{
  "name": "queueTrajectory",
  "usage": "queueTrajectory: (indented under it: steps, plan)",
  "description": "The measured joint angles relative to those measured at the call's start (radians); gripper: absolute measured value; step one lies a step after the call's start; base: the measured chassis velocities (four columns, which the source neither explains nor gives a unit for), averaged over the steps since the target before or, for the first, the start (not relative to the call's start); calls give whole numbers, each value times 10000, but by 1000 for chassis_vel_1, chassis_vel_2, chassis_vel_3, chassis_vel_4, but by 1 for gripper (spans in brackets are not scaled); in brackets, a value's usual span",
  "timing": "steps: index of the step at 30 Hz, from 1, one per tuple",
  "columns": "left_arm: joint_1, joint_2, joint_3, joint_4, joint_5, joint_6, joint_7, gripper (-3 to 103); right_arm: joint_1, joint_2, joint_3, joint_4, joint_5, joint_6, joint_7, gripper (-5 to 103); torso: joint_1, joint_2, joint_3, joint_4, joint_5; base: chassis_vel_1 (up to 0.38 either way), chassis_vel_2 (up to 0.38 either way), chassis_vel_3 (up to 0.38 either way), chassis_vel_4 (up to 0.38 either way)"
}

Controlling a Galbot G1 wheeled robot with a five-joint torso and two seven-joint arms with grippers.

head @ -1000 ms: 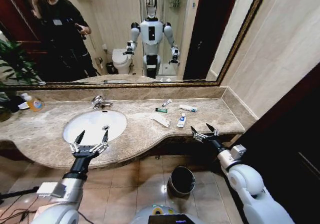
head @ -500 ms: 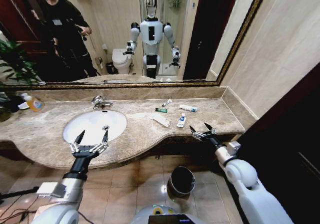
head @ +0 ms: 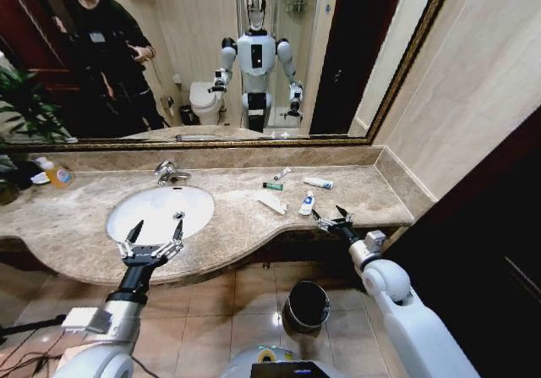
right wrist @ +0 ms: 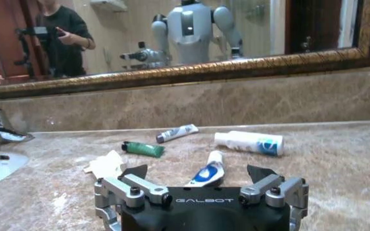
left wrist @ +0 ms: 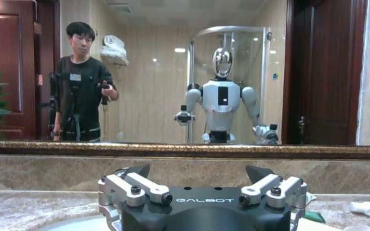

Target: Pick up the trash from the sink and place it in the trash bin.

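Since the earlier frame, right gripper point(head: 330, 218) has advanced over the marble counter point(head: 84, 217) toward the blue-marked tube point(head: 307, 202); jaws wide open, empty. Step: approach. Next move likely requires centring over that tube. Left gripper point(head: 152, 236) hovers open at sink point(head: 118, 213). Trash bin point(head: 306, 305) stands on tiled floor below.

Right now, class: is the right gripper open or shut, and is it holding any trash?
Open and empty: the right gripper has its fingers spread apart, with the blue-marked tube lying on the counter beyond it.

Warm, even indoor light, soft glare on marble counter point(head: 355, 190), wide-angle bending at edges.
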Motion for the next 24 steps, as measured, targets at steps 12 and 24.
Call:
queueTrajectory:
  steps: [12,24]
  plan:
    - [0,1,0,0,0,0,0,100,437,643,-700,171,777,-957,1900,100,0,0,0,1,0,0,0,0,0]
    - [0,0,0,0,0,0,0,100,800,1012,-1401,-13,1304,-1306,2456,100,0,0,0,1,0,0,0,0,0]
